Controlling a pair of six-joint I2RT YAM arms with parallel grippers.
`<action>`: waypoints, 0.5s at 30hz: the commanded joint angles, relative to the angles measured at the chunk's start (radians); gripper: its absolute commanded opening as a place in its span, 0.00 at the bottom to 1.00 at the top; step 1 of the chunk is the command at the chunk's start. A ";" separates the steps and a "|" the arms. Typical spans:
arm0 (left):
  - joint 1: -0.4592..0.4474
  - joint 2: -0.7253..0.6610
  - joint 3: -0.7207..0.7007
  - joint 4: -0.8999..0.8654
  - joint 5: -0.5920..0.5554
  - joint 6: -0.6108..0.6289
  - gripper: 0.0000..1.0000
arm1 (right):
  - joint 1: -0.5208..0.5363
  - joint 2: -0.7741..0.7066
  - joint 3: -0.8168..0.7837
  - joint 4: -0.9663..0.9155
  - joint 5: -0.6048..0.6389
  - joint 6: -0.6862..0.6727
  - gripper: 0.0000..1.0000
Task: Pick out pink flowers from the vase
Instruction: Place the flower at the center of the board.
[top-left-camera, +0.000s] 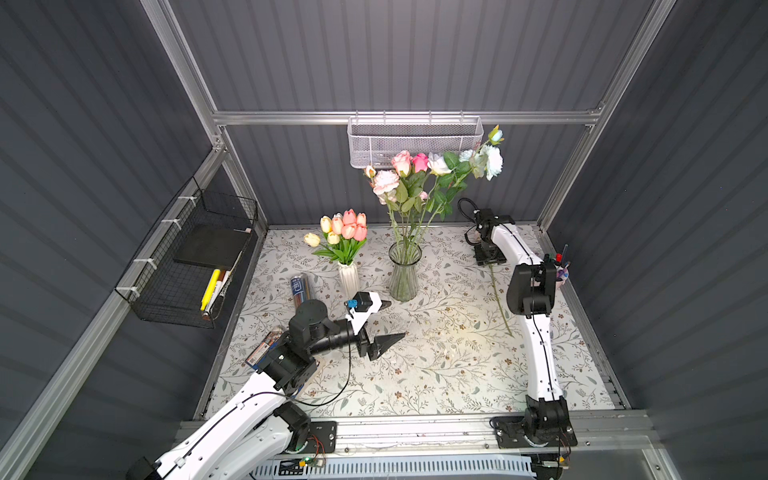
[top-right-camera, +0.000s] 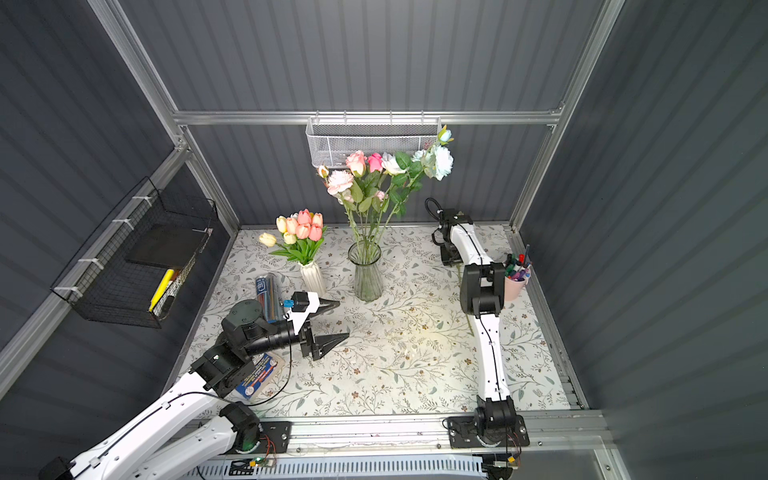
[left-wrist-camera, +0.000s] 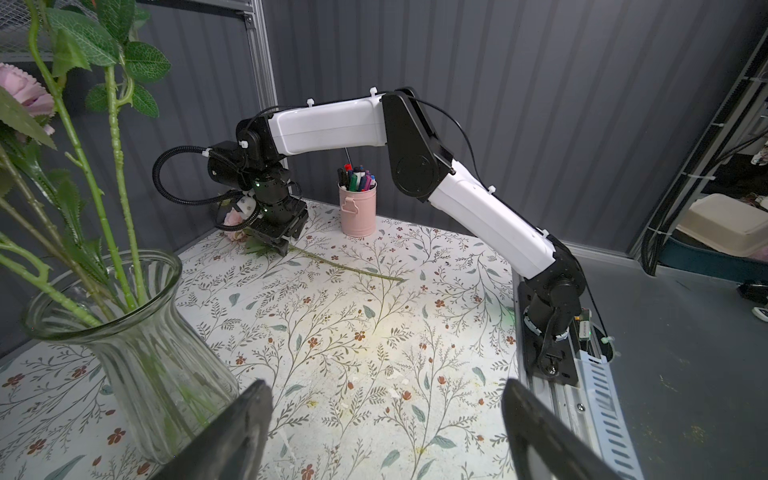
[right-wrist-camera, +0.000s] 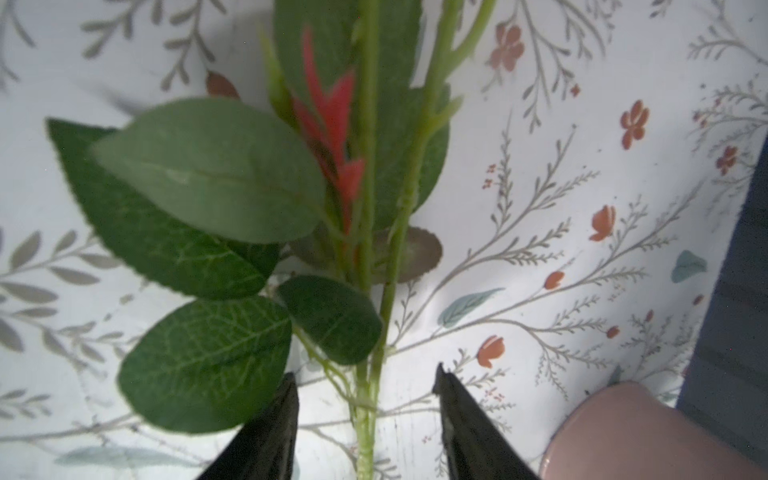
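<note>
Both grippers are open: the left gripper (top-left-camera: 397, 319) wide over the table (top-left-camera: 436, 374), the right gripper (right-wrist-camera: 365, 373) straddling, untouched, one pink flower (left-wrist-camera: 345, 267) lying flat; more pink flowers (top-left-camera: 401, 163) stand in the glass vase (top-left-camera: 404, 276).

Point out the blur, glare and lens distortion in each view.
Right wrist view: the upper leaf and red sprig blur close to the lens; the tablecloth reads sharper. Left wrist view: warm glare patch mid-tablecloth, glass vase glinting. Both top views: same warm patch, and frame posts splaying outward from the wide-angle lens.
</note>
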 joint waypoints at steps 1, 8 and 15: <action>-0.004 -0.003 0.014 -0.014 0.000 0.015 0.88 | 0.010 -0.120 -0.071 0.027 -0.007 0.003 0.62; -0.004 0.023 0.041 -0.058 -0.029 0.023 0.89 | 0.039 -0.471 -0.407 0.249 -0.040 0.063 0.66; -0.004 0.135 0.234 -0.223 -0.119 -0.052 0.92 | 0.048 -0.915 -0.854 0.499 -0.179 0.196 0.63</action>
